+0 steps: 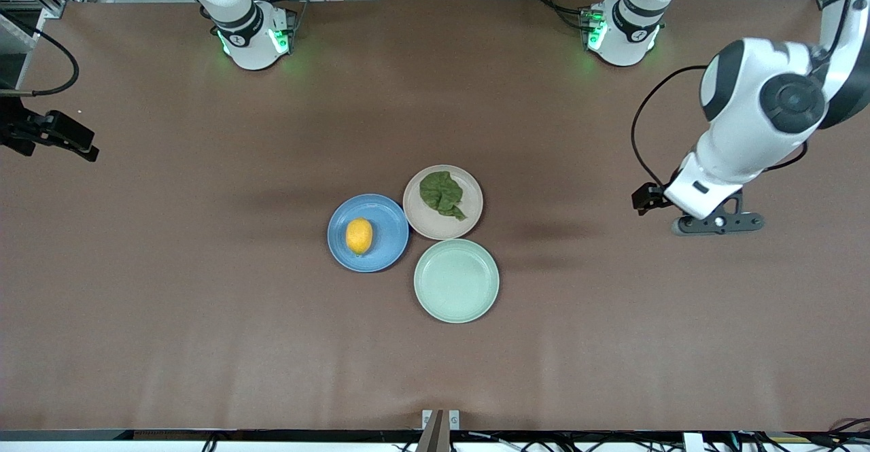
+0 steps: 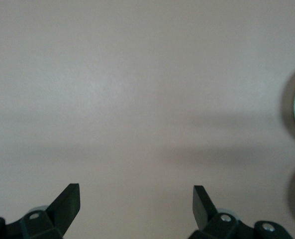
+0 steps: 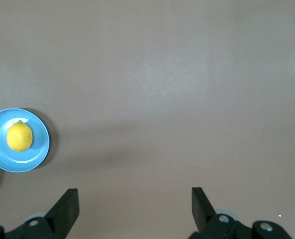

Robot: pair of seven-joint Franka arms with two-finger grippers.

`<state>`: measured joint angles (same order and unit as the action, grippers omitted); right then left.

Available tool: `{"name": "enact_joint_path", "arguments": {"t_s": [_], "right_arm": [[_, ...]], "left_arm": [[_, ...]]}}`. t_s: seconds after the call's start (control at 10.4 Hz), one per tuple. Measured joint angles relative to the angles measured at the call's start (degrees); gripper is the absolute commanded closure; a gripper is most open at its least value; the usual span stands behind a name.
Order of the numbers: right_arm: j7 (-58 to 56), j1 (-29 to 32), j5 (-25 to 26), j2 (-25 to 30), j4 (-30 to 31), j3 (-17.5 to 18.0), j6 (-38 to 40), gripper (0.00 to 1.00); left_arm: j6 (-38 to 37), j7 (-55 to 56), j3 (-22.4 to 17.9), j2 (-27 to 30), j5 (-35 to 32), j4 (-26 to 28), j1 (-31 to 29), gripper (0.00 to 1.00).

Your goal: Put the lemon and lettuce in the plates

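The left gripper (image 2: 136,199) has its fingers (image 2: 67,201) spread wide and empty over bare brown surface (image 1: 204,343) toward the left arm's end. The right gripper (image 3: 135,204), fingers also apart and holding nothing, hangs over the right arm's end. The right arm waits well apart from the plates, and the left arm is drawing back from them (the job looks finished). The lemon (image 1: 359,236) lies in the blue plate (image 1: 391,217). The lettuce (image 1: 442,194) lies in the beige plate (image 1: 425,224). The mint plate (image 1: 456,281), nearest the front camera, holds nothing.

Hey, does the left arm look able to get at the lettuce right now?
Probably yes. The left hand is open over bare table toward its own end, and nothing stands between it and the lettuce, which lies uncovered on the beige plate.
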<state>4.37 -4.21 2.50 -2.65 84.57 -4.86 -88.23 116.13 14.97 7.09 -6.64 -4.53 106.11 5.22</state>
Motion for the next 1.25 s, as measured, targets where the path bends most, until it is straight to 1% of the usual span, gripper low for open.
{"name": "enact_joint_path", "arguments": {"t_s": [0.39, 0.77, 0.96, 1.25], "right_arm": [[-0.04, 0.00, 0.00, -0.04, 0.02, 0.01, 0.02, 0.00], [-3.14, 0.00, 0.00, -0.06, 0.04, 0.04, 0.20, 0.00], [-3.55, -0.01, 0.00, -0.08, 0.04, 0.04, 0.25, 0.00], [-3.66, -0.01, 0.00, -0.09, 0.04, 0.04, 0.28, 0.00]], "left_arm": [[-10.23, -5.39, -0.03, 5.67, 0.33, -3.47, -0.54, 0.00], [-23.05, -6.41, 0.02, 7.82, 1.87, -10.73, -1.00, 0.00], [-26.59, -6.41, 0.01, 8.43, 1.96, -13.55, -1.34, 0.00], [-28.03, -6.50, 0.01, 8.52, 2.73, -15.04, -1.83, 0.00]]}}
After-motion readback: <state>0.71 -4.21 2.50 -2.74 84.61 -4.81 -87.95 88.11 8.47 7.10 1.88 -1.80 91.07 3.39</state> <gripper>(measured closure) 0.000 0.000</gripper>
